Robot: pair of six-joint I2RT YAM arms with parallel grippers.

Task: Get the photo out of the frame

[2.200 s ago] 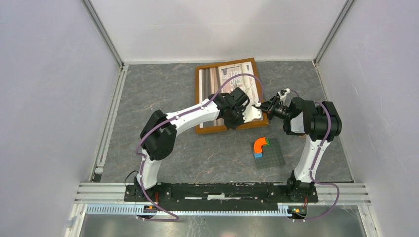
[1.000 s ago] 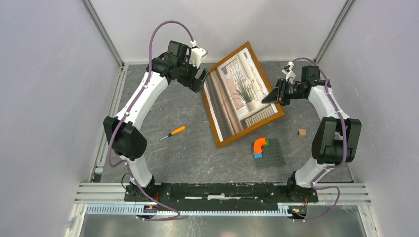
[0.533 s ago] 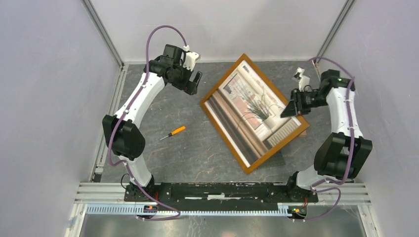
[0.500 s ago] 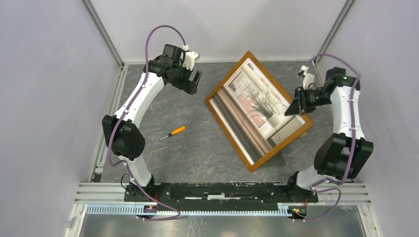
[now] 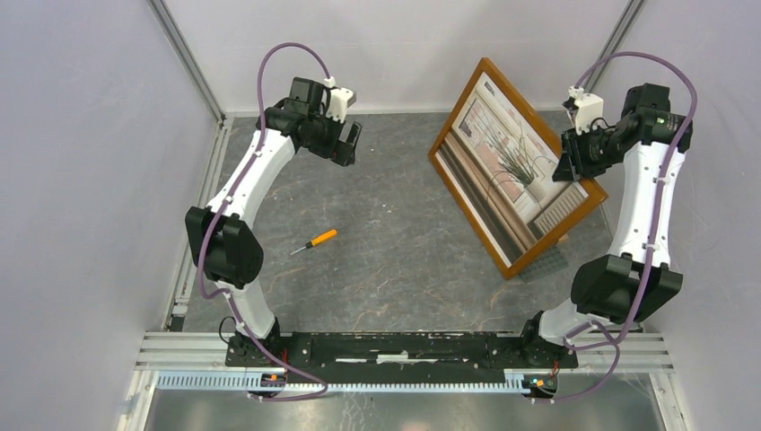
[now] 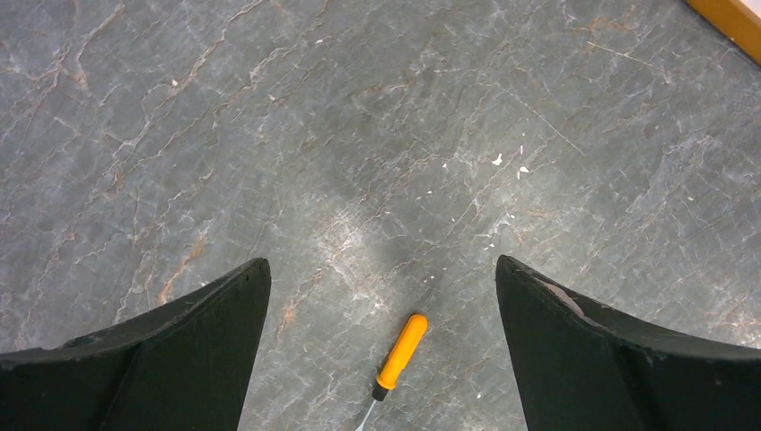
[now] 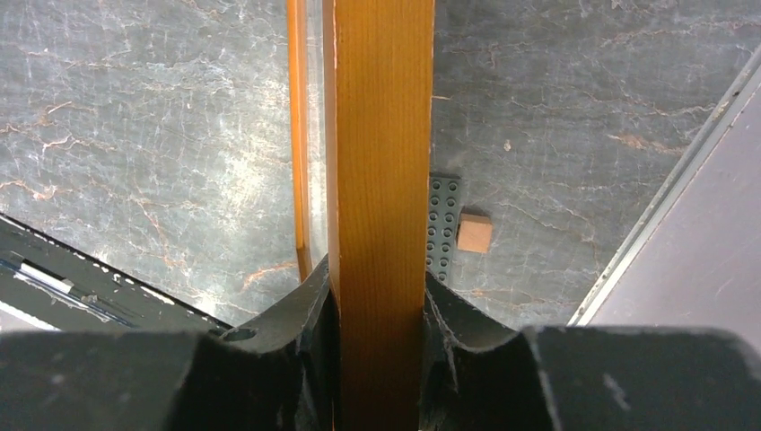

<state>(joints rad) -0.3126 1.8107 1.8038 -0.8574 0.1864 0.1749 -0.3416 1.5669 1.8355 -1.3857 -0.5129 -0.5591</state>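
Right arm: raised high at the far right, wrist turned inward.
Right gripper [image 5: 567, 167] [image 7: 377, 296]: clamped on the frame [image 5: 458, 108] [image 7: 379, 135] at its right moulding.
Frame: held tilted, one corner lowest, over the table's right side.
Photo [image 5: 511, 166]: seated inside the frame, facing up.
Left arm: extended far-left, wrist pointed down.
Left gripper [image 5: 345, 148] [image 6: 381, 262]: spread wide, nothing held, screwdriver [image 5: 314, 241] [image 6: 401, 350] seen below.

Grey stone-look table [image 5: 386, 260], brown veins all across it, and right under the left tool [image 6: 381, 262] a soft pale sheen of light on the surface. Behind that tool, the plain white back wall [image 5: 395, 54]; out beyond it, the lilac-tinted left wall [image 5: 90, 180]. Past the right tool [image 5: 567, 166], the matching right wall [image 5: 709, 135]. Aluminium posts [image 5: 184, 58] in the far corners, a silver rail [image 5: 179, 346] along the near edge.
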